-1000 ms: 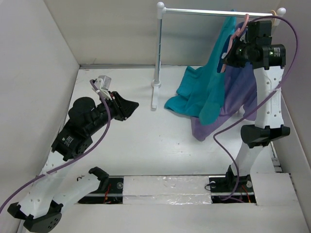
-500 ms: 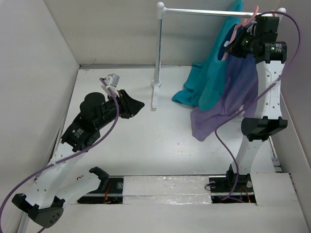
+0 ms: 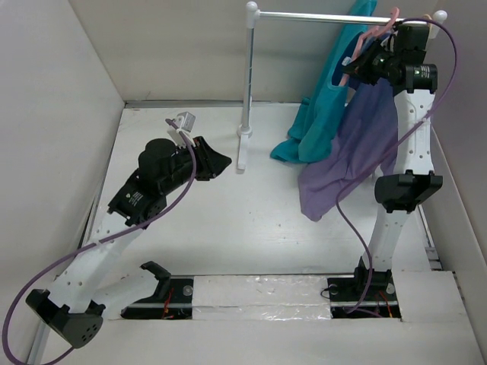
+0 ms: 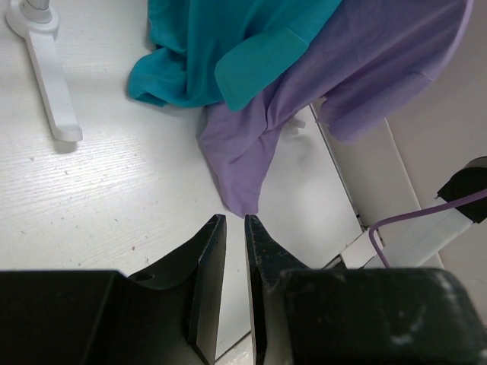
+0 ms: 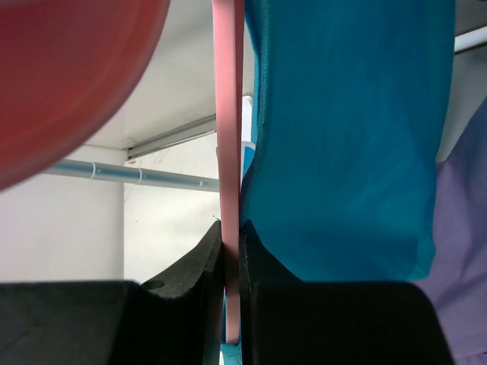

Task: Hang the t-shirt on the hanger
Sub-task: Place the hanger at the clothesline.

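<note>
Fingers [image 4: 209, 258] of left gripper [image 4: 234, 222] nearly together, empty, low left of the rail [image 3: 327, 17]. Under rail's right end, right gripper [image 5: 230, 226] pinches the hanger [image 5: 227, 114], the t-shirt [image 5: 342, 137] draped on it. Advice: hook at rail, release pinch, mind both shoulders. Count: two hangers, one t-shirt, one purple shirt [image 3: 358, 152], one rail.
</note>
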`<state>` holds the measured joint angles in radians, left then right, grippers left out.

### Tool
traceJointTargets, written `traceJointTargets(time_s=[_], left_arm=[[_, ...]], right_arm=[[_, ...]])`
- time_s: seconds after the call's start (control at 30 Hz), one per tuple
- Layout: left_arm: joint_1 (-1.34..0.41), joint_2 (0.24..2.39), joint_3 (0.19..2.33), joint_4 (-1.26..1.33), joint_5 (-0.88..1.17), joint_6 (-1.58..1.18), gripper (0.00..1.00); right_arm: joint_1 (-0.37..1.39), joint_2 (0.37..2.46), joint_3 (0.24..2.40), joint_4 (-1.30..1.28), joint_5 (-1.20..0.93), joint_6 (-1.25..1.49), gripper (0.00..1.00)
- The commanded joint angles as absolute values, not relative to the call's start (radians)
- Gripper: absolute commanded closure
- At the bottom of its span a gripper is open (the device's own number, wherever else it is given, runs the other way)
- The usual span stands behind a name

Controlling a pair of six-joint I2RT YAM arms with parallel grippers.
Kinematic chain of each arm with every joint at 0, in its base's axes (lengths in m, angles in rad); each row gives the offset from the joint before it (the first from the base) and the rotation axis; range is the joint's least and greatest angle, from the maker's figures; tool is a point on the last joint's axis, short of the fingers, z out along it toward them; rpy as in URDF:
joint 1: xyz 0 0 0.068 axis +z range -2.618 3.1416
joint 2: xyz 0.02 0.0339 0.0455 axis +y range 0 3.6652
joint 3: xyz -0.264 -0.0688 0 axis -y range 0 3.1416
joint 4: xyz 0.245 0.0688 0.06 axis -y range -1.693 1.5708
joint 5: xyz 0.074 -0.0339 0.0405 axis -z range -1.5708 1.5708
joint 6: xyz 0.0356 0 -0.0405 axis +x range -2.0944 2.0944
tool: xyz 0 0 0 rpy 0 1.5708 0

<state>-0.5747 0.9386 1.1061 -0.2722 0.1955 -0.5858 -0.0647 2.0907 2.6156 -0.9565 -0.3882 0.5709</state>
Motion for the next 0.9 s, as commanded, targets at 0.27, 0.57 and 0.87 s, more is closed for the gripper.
traceJointTargets(time_s=[0.27,0.57,0.87], left_arm=[[-0.577,0.976,1.132,-0.225,0.164,-0.588,0.87],[-0.577,0.999,1.143,-0.21,0.19,-0.589,0.85],[-0.577,1.017,1.238,-0.245,0.173,-0.554,0.62]], right_arm=[[-0.048,1.999,2.462,-0.785,-0.328,0.535,1.0],[-0.057,1.865,2.307,-0.759,-0.281,0.512,0.61],[-0.087,1.712,2.267,-0.765,-0.238,0.503,0.06]])
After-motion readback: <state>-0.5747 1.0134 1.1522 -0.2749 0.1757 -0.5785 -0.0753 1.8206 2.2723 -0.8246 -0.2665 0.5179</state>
